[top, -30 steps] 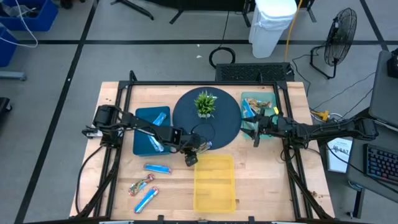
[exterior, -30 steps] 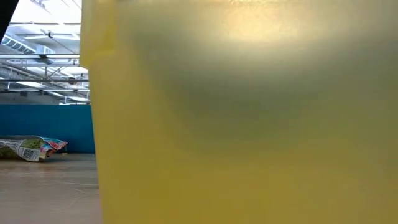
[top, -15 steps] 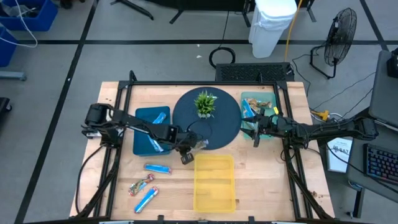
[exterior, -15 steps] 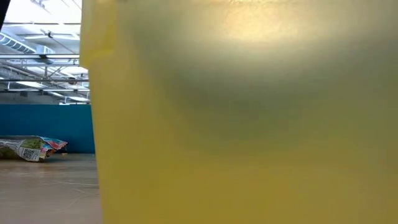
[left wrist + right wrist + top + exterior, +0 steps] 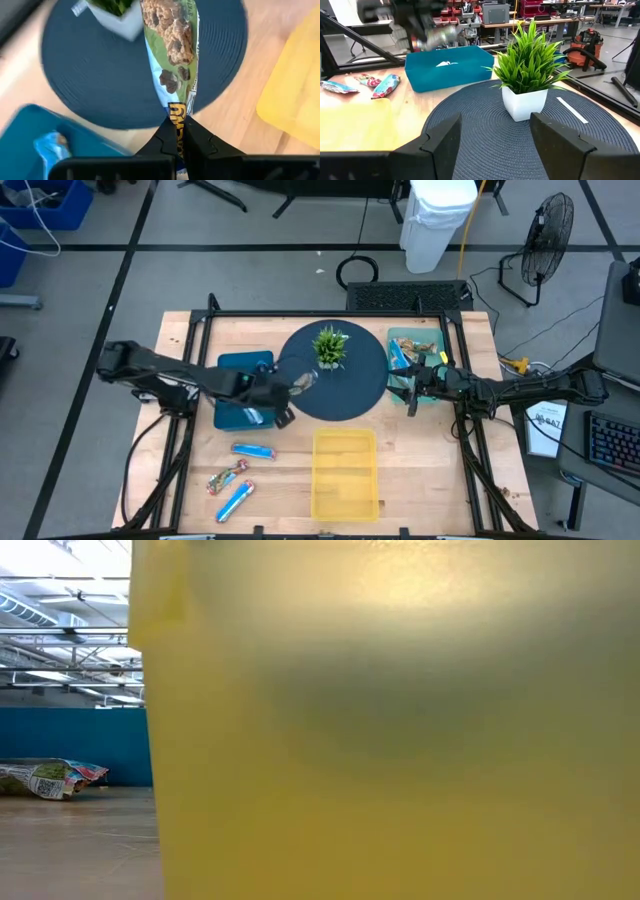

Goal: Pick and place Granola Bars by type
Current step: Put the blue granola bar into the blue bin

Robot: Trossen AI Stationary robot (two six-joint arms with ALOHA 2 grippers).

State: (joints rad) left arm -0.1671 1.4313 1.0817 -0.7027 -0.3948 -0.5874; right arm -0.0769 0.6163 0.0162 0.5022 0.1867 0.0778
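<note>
I'm carrying a bar [image 5: 172, 47], left gripper [image 5: 176, 134] clamped on it, over the mat [image 5: 350, 385]; next, a bin. Right gripper [image 5: 495, 131] open, waiting.

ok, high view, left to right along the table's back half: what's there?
Blue tray → left gripper shut on a granola bar → plant on the round dark mat → right gripper, open → teal tray.

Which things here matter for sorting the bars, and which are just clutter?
Job: bar in left jaws; three bars on table; blue tray; yellow tray; teal tray.
Clutter: plant, mat. Right jaws wait open by teal tray.
</note>
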